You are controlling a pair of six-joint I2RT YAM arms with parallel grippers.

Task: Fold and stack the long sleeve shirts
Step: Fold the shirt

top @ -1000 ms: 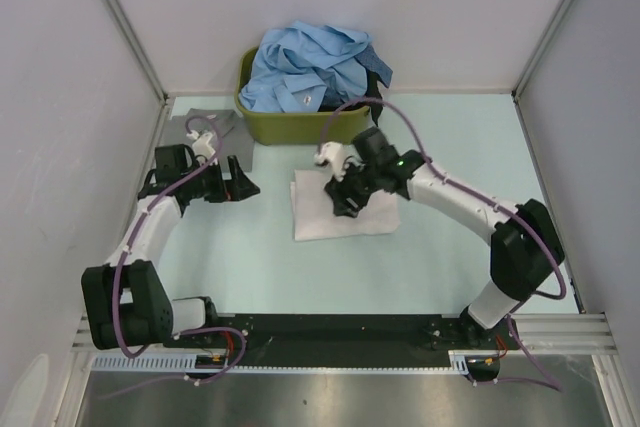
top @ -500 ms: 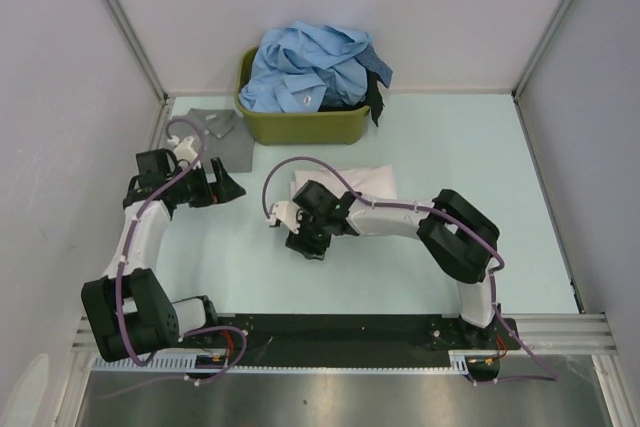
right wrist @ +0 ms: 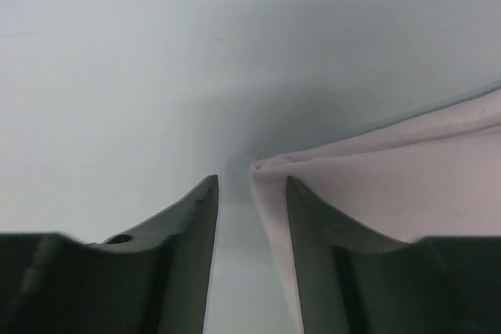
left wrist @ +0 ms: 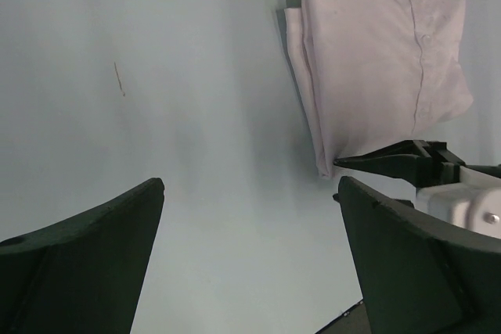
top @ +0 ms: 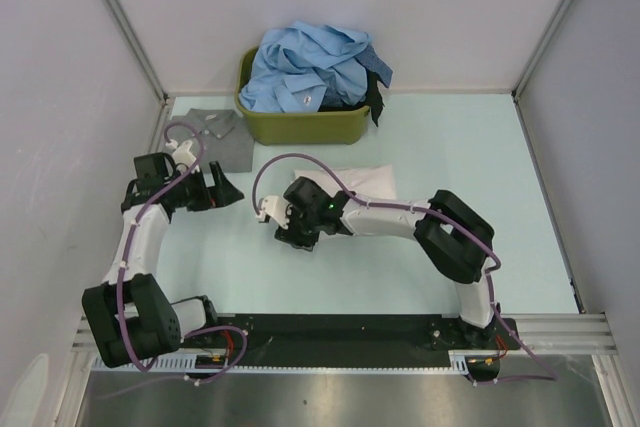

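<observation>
Bare desk (top: 470, 167) lies open across the right half and near left. The olive tub (top: 300, 128) heaped with blue shirts (top: 300, 67) blocks the back middle, a grey shirt (top: 232, 147) covers the back-left corner, and the right arm (top: 385, 217) spans the centre.

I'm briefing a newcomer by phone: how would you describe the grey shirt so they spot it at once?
Find the olive-green tub heaped with blue shirts at the back of the table. Just left of it, the grey shirt lies flat. It is the only grey cloth; the white shirt sits folded nearer the middle.
</observation>
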